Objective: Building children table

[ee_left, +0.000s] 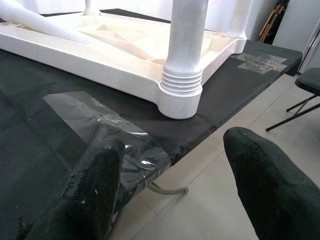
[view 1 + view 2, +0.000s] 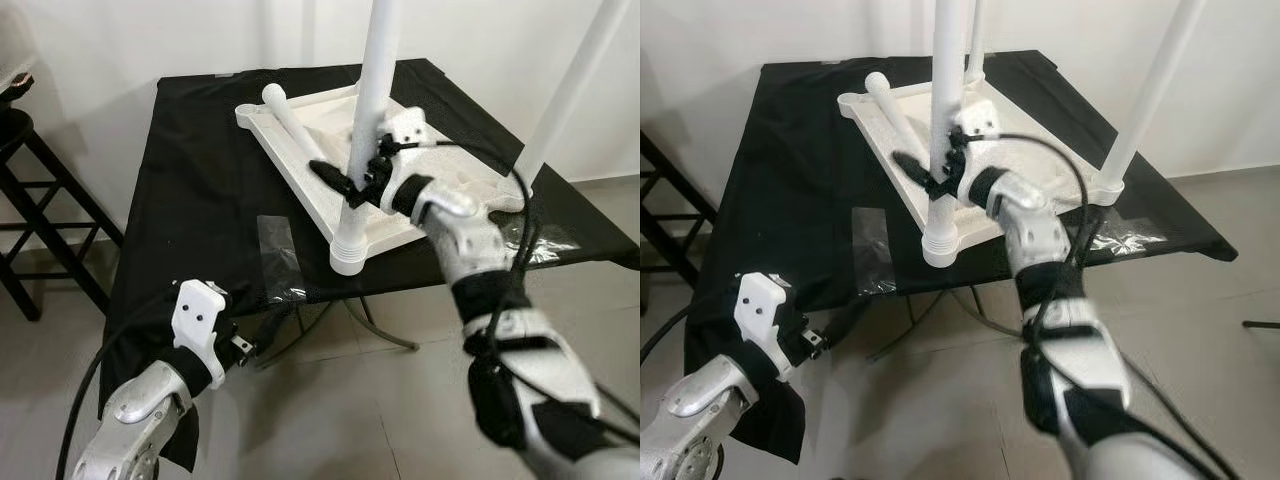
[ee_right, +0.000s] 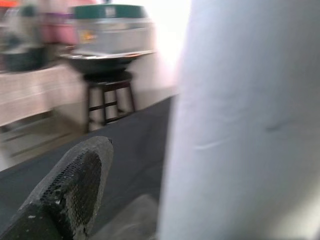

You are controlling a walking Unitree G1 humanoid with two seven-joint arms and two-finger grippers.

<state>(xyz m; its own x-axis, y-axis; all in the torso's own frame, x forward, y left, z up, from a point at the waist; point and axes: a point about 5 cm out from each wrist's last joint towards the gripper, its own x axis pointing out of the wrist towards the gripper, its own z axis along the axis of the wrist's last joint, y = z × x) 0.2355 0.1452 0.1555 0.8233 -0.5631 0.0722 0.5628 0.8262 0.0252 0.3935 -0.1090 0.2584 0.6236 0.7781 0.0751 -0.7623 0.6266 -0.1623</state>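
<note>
Right gripper (image 2: 358,182): fingers open at the near upright leg (image 2: 372,110) of the white children's table, a little above the leg's ribbed socket; one black fingertip (image 3: 75,185) stands clear of the white shaft in the right wrist view.

Near upright leg: white tube, standing vertical in the near corner socket (image 1: 181,90) of the overturned white table top (image 2: 300,150).

Overturned white table top: lies underside up on the black-covered tabletop (image 2: 200,170), its near corner at the tabletop's near edge. A second upright leg (image 2: 570,90) stands in the right corner. A loose white leg (image 2: 292,120) lies flat across the far left part of the ribbed underside.

Left gripper (image 1: 170,190): fingers (image 1: 92,185) spread apart, holding nothing, low and near the tabletop's near left edge, well apart from the white table, pointing towards the near corner socket.

Clear tape patches (image 2: 278,250): stuck on the black cover near the near edge; another on the right side (image 1: 260,59).

Dark stool (image 2: 30,200): stands on the floor at far left.
</note>
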